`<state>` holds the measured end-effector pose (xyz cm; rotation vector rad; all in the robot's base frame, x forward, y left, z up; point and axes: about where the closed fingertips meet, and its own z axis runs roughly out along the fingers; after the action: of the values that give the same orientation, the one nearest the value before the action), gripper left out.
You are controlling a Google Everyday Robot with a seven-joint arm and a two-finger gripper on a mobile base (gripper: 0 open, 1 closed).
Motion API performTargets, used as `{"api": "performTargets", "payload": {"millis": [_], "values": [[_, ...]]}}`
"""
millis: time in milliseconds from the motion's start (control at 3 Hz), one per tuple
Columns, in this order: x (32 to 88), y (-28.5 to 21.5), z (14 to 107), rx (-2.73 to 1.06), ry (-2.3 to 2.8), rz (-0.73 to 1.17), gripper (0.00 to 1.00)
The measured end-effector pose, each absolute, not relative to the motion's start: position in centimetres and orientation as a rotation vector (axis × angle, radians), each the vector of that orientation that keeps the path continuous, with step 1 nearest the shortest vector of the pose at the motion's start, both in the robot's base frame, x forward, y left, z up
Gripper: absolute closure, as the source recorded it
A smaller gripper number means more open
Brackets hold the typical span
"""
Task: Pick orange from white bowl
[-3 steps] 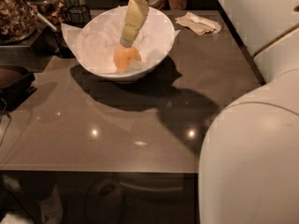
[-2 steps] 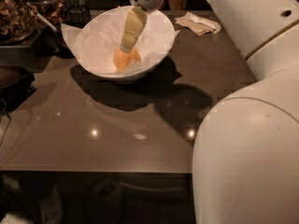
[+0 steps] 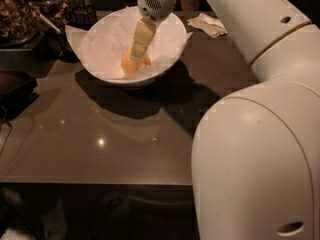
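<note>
The white bowl (image 3: pixel 172 46), lined with crumpled white paper, stands at the back of the dark table. The orange (image 3: pixel 128 65) lies at the bowl's bottom, partly hidden by the gripper. My gripper (image 3: pixel 138 53) reaches down into the bowl from above and its tip is at the orange's upper middle, touching or nearly touching it. The white arm runs from the bowl up and to the right.
A tan folded napkin (image 3: pixel 210 25) lies right of the bowl at the table's back. Dark containers and a jar (image 3: pixel 17 14) stand at the back left. My large white body (image 3: pixel 250 159) fills the right foreground. The brown tabletop (image 3: pixel 115 134) stretches toward the front edge.
The gripper has dropped a little lower onto the orange. My white body has swung further left into view. The bowl and orange have stayed in place.
</note>
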<state>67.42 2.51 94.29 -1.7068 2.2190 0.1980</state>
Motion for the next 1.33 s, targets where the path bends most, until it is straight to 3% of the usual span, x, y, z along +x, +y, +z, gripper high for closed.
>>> {"api": "performTargets", "payload": {"millis": [667, 1333], "values": [[68.4, 3.5, 91.8, -1.749, 2.26, 0.205, 0.3], [69.5, 3.6, 88.9, -1.767, 2.314, 0.22, 0.29]]}}
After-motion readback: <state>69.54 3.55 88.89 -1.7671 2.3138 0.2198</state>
